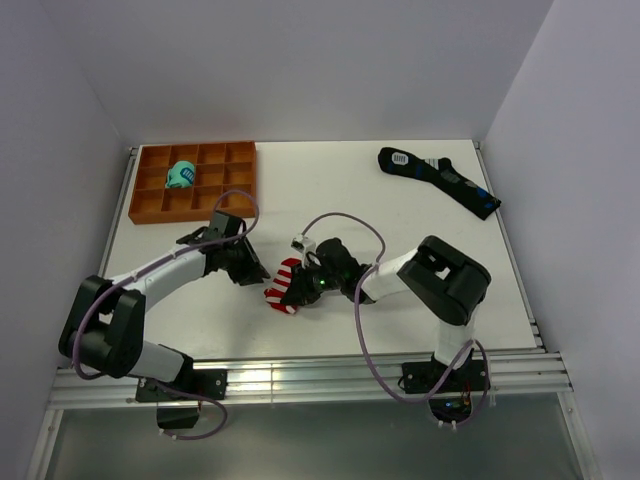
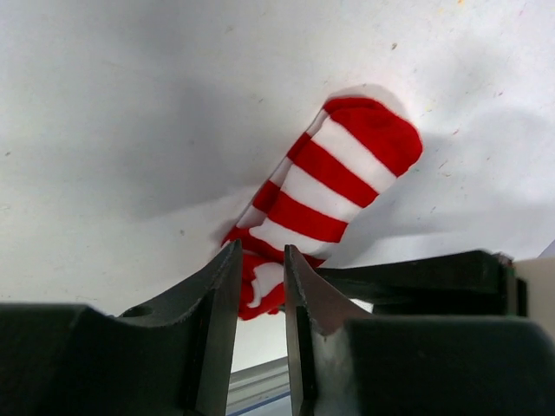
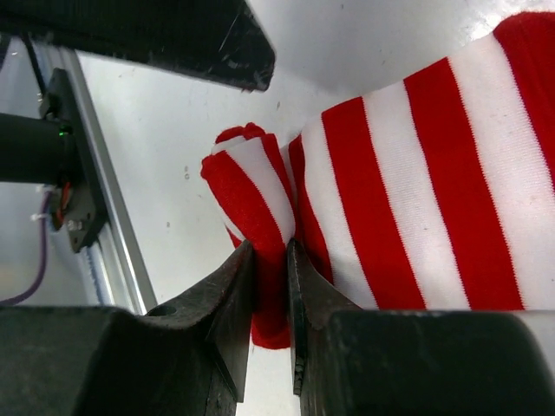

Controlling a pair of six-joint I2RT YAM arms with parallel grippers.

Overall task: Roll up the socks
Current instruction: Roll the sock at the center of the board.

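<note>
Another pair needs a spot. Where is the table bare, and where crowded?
Bare table lies between the orange tray and the black sock, and beyond the right arm toward the right edge. Crowded: the centre, where left gripper and right gripper meet at the striped socks.

No legible txt; white label [image 1: 398,158] on black sock [image 1: 452,184] too small to read.

L gripper [image 2: 260,251] tips, narrowly apart, at red/white striped sock [image 2: 338,182] end on table [image 2: 130,130].

place: robot lab | cues: white enclosure walls [image 1: 300,60], aluminium rail [image 1: 300,378]
</note>
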